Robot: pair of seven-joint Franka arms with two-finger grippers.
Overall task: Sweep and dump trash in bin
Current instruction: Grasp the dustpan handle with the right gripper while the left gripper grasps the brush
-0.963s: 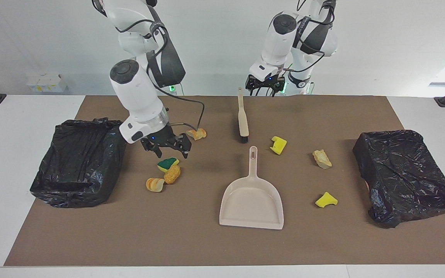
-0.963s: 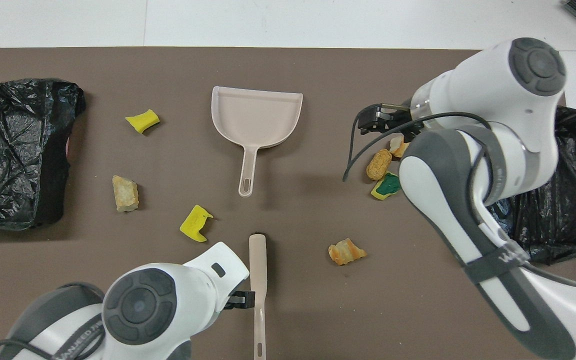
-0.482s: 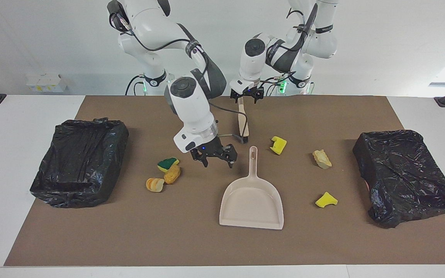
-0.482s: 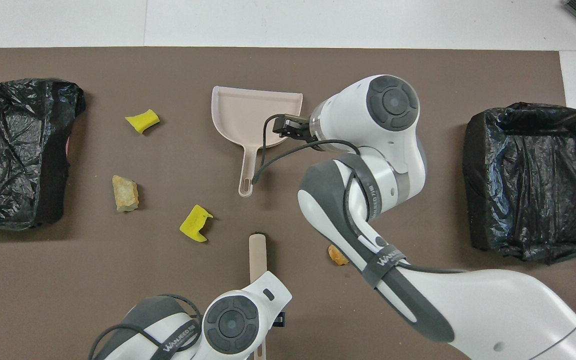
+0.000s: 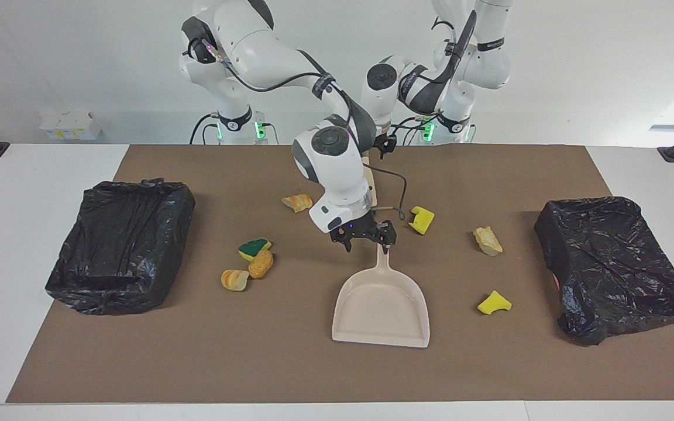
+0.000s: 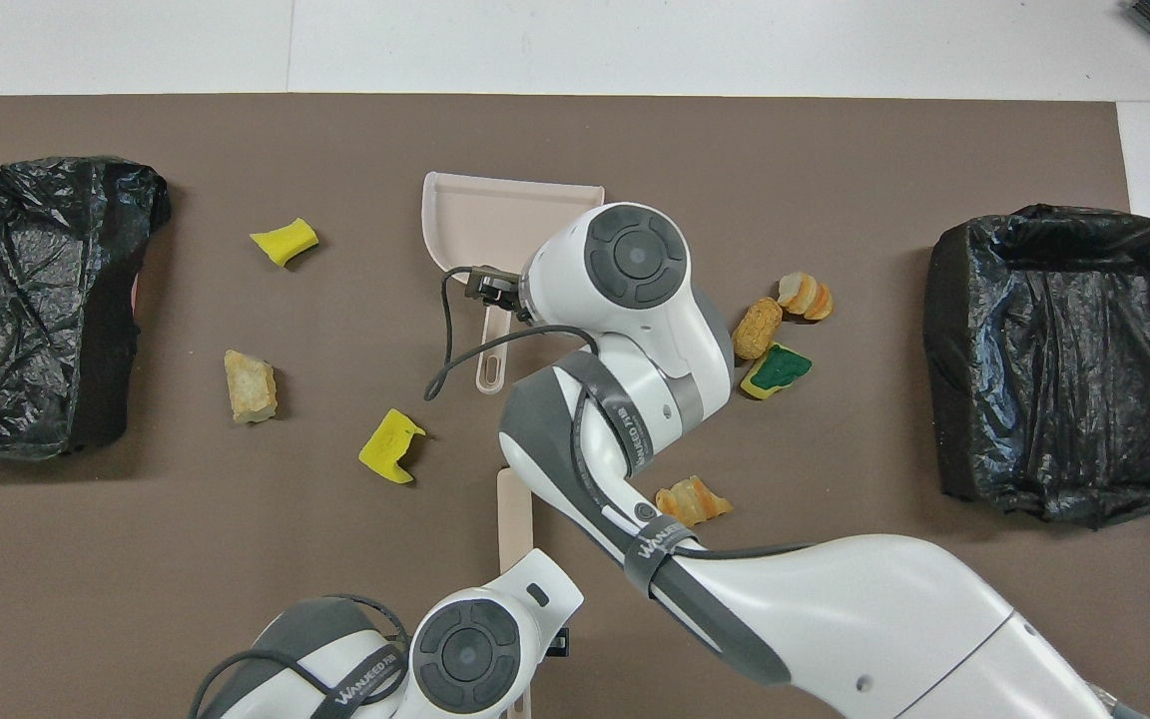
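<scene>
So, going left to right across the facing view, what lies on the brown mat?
Black bin → striped bread chunk → green-topped sponge → dustpan → notched yellow sponge → pale bread chunk → second black bin.

The scene is brightly and evenly lit from above, with diffuse white light. Shadows are soft and short: a faint dark patch lies on the brown table mat (image 5: 290, 362) under the white right arm's black gripper (image 5: 365, 238), beside the beige plastic dustpan (image 5: 381, 313). The two crinkled black plastic bin liners (image 5: 120, 245) (image 5: 615, 263), well apart from the dustpan toward each end of the table, carry small specular glints on their folds. A blown-out white patch sits at the facing view's edge. Both views are sharp, without motion blur; the overhead view shows little visible bending of the mat's straight edges.
</scene>
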